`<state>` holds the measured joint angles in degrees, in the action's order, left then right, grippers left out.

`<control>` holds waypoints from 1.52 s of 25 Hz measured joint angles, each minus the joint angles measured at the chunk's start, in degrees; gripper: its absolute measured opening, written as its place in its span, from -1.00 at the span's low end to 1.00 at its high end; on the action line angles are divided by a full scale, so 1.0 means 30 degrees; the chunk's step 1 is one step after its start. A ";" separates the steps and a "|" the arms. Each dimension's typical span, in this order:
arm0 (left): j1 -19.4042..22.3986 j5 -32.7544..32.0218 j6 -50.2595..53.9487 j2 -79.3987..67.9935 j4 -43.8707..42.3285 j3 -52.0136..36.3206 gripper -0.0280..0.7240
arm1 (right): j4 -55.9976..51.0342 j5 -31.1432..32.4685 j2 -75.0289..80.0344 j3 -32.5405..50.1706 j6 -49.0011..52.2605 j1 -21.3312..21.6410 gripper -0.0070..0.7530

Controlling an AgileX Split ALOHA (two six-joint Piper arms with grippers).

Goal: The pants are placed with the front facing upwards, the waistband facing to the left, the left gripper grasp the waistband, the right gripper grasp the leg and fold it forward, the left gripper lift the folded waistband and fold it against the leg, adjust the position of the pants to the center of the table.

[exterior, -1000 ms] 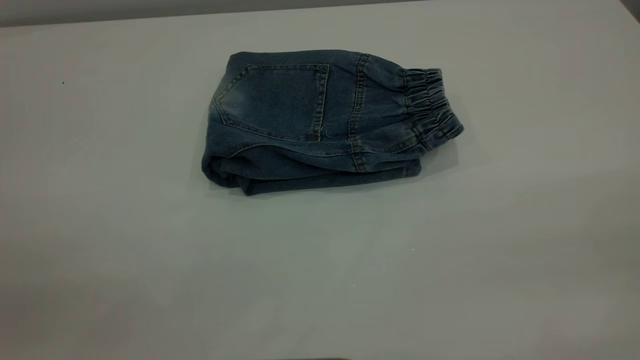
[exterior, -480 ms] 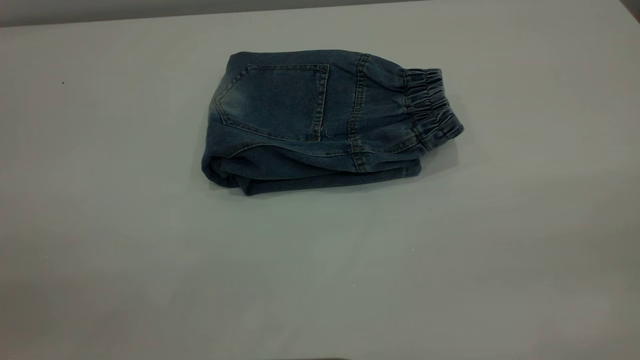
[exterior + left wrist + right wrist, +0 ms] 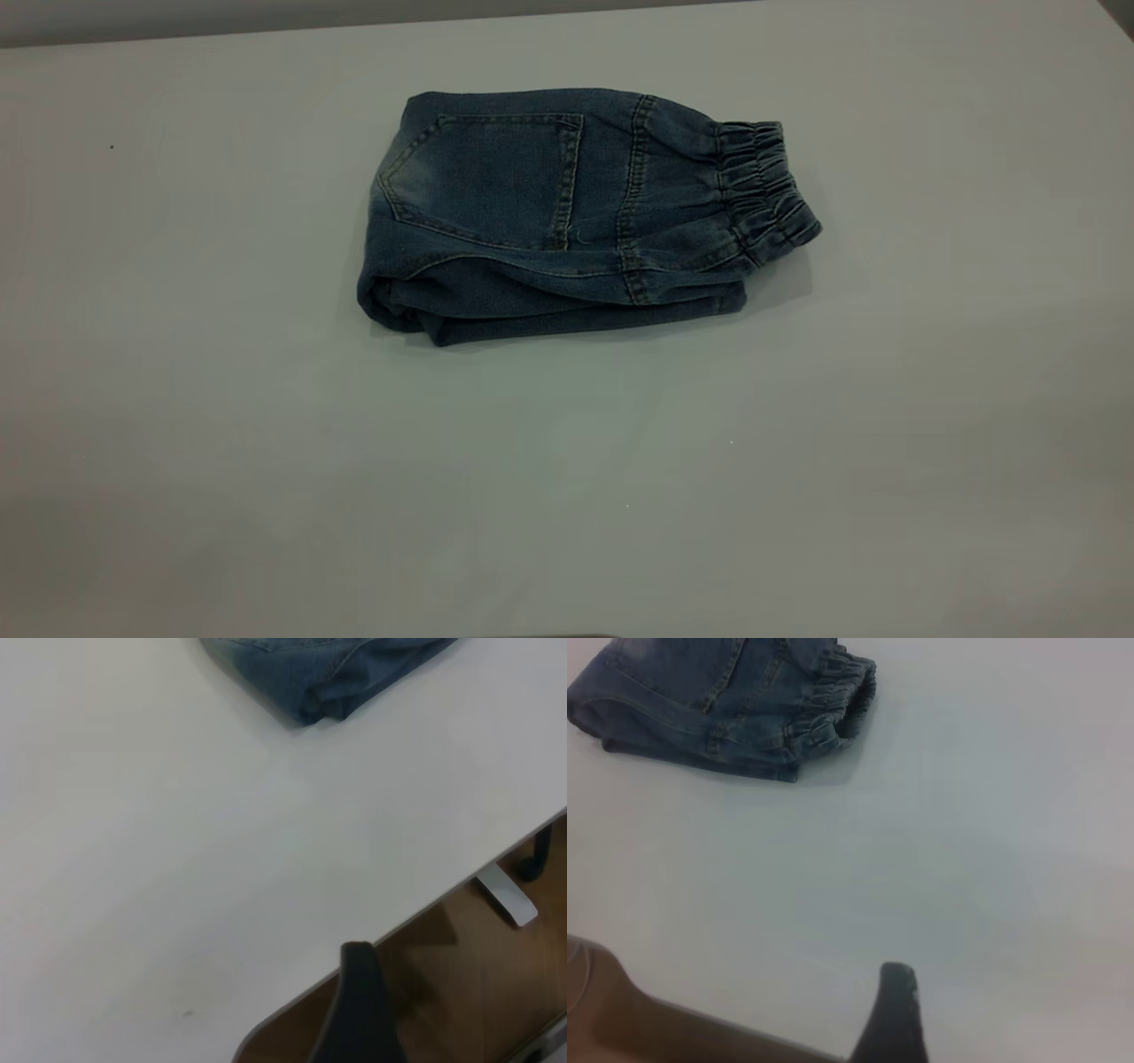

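Nothing has shifted in the last second; the pants (image 3: pixel 567 213) lie folded toward the table's (image 3: pixel 177 443) far edge, waistband (image 3: pixel 766 190) rightward; both grippers sit withdrawn, finger state untellable; folding looks finished.

A folded corner of the pants (image 3: pixel 328 673) lies at 12 o'clock on the table (image 3: pixel 177 859), well apart from what appears to be one dark finger of the left gripper (image 3: pixel 354 1010) at 5 o'clock beyond the table edge.
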<state>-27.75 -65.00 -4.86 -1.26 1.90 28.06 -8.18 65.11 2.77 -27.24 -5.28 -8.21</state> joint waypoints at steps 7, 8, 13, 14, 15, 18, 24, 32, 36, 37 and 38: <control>0.7818 0.0000 0.0000 0.0022 -0.0016 0.0000 0.45 | 0.0000 0.0000 -0.0035 0.0000 0.0000 0.0538 0.46; 0.8596 0.0000 0.0000 0.0091 -0.0016 0.0000 0.45 | 0.0000 0.0000 -0.0106 0.0000 0.0000 0.0922 0.46; 1.0834 0.0000 0.0000 0.0770 -0.0016 0.0000 0.45 | 0.0000 0.0017 -0.1007 0.0000 0.0000 0.3057 0.46; 1.0898 0.0000 0.0000 0.0770 -0.0016 0.0000 0.45 | 0.0000 0.0017 -0.1098 0.0000 0.0000 0.3391 0.46; 1.0964 0.0000 0.0000 0.0770 -0.0016 0.0000 0.45 | 0.0000 0.0017 -0.1140 0.0000 0.0000 0.3745 0.46; 1.1004 0.0000 0.0000 0.0770 -0.0016 0.0000 0.45 | 0.0000 0.0017 -0.1137 0.0000 0.0000 0.4508 0.46; 1.1004 0.0000 0.0045 0.0770 -0.0016 0.0000 0.45 | -0.0074 0.0017 -0.1137 0.0000 0.0000 0.4674 0.46; 1.1009 0.0000 0.0068 0.0770 -0.0016 0.0000 0.45 | -0.0074 0.0017 -0.1137 0.0000 0.0000 0.4674 0.46; 1.1009 0.0000 0.0068 0.0770 -0.0016 0.0000 0.45 | 0.0484 0.0017 -0.1137 0.0000 0.0650 0.4674 0.46; 1.1009 0.0000 0.0068 0.0770 -0.0016 0.0000 0.45 | 0.0828 0.0017 -0.1137 0.0000 0.1156 0.4674 0.46; 1.1009 0.0000 0.0068 0.0770 -0.0016 0.0000 0.45 | 0.1279 0.0017 -0.1137 0.0000 0.1615 0.4674 0.46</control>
<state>5.28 -65.00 -4.65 1.05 1.85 28.06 -4.35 65.16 -0.64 -27.24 -0.44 5.81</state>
